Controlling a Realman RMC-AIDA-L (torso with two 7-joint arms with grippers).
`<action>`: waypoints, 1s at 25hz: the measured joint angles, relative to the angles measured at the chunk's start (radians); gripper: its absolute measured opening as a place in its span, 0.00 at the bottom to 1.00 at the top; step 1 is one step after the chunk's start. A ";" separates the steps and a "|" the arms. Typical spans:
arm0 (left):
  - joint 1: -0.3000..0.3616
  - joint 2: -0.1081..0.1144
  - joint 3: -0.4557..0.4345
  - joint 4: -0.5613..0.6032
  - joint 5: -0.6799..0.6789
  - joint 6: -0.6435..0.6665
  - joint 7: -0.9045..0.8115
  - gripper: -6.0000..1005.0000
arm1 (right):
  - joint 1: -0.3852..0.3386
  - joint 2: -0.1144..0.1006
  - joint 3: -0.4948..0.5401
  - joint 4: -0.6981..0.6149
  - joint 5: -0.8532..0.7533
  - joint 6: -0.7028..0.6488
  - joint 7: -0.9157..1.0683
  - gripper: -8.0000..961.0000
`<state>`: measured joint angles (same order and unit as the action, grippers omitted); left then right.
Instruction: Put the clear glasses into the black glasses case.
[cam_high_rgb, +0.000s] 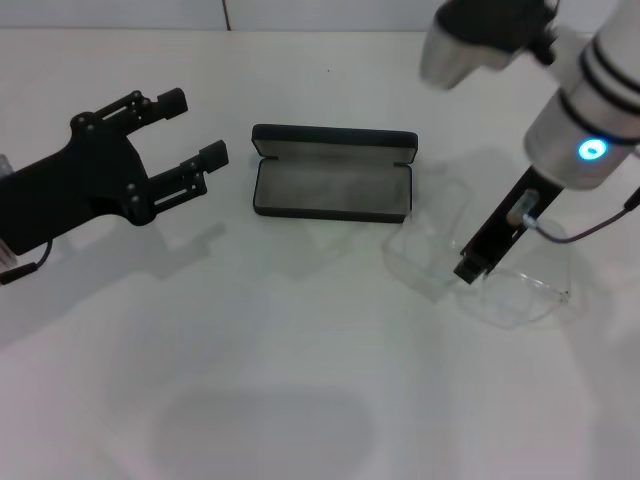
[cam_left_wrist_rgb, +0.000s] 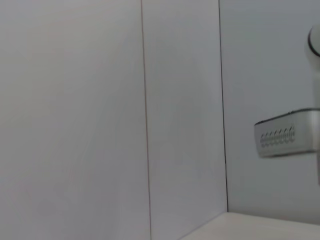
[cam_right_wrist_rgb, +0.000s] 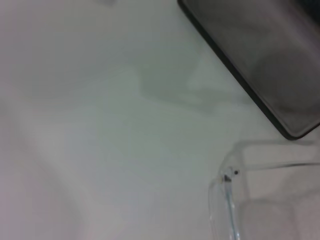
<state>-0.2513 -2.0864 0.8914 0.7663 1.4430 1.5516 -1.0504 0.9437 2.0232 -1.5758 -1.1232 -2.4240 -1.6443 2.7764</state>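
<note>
Two grippers before you, right gripper (cam_high_rgb: 470, 268) on the clear glasses (cam_high_rgb: 520, 290) lower right, grip unclear, left gripper (cam_high_rgb: 195, 130) spread wide at left, black glasses case (cam_high_rgb: 332, 172) open at centre.

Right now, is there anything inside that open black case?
No. The black glasses case lies open and shows only bare grey lining. The clear glasses are to its right, at the right gripper, grip unclear. The left gripper hovers open, left of the case.

lab test bench | bare white table (cam_high_rgb: 300, 400) | plain white wall (cam_left_wrist_rgb: 75, 100)
</note>
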 joint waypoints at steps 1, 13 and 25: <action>0.001 0.000 0.000 0.000 -0.005 0.004 0.000 0.73 | -0.017 0.000 0.022 -0.037 0.002 -0.019 0.002 0.11; -0.010 0.008 -0.008 0.022 -0.090 0.066 -0.106 0.73 | -0.210 -0.001 0.184 -0.425 0.127 -0.057 -0.089 0.07; -0.025 0.007 -0.005 0.102 -0.257 0.168 -0.252 0.54 | -0.473 0.005 0.142 -0.471 0.371 0.208 -0.575 0.07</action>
<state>-0.2760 -2.0798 0.8864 0.8682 1.1863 1.7196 -1.3022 0.4703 2.0278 -1.4335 -1.5945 -2.0532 -1.4365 2.2016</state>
